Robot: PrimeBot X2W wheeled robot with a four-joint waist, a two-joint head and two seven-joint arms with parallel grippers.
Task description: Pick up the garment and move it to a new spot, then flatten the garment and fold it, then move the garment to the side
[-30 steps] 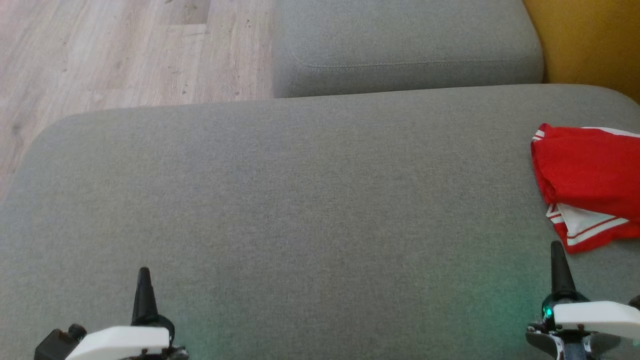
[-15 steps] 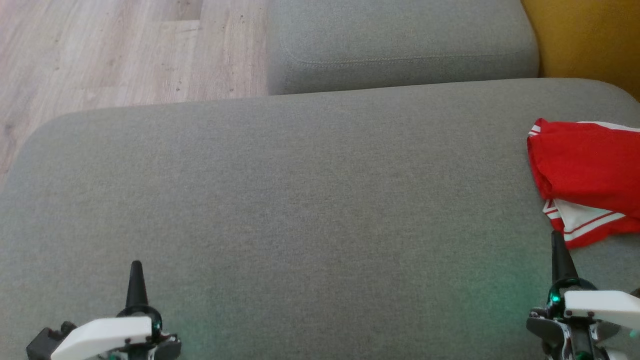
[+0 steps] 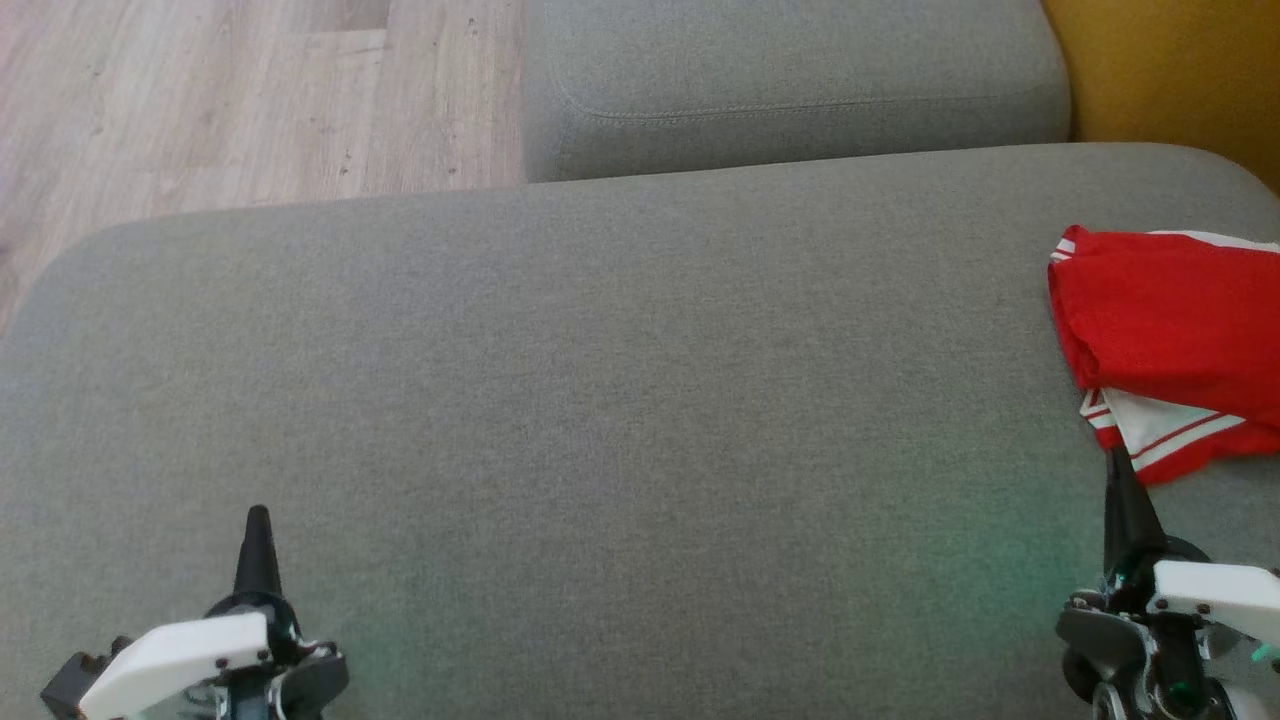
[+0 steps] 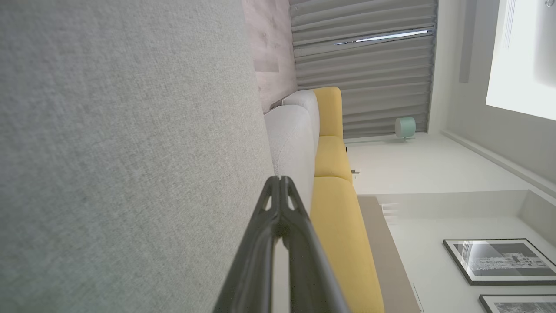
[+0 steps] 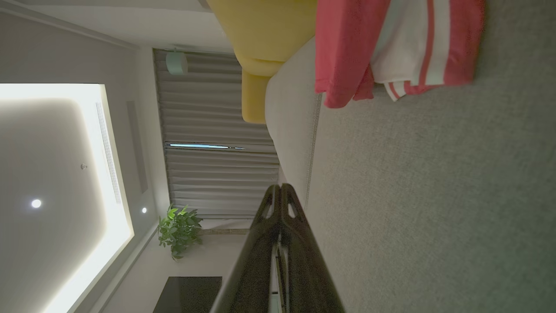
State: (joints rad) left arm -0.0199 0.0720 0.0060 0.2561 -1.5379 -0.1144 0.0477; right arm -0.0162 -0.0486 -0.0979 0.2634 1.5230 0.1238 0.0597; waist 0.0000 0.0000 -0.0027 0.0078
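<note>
Cushion (image 3: pixel 600 400) bears garment (image 3: pixel 1160 320) beyond right end effector (image 3: pixel 1117 465).

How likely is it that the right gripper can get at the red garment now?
Probably yes. The right gripper points at the red garment close ahead, with nothing between them. Its jaws are shut, so they must open first.

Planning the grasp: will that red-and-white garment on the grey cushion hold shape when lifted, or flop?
Likely floppy: the garment lies in soft, rumpled folds, so it should drape and unfold from a single pinch. Probably light, being thin cloth. Pushed, it would likely bunch rather than slide, since the cushion is coarse woven fabric.
</note>
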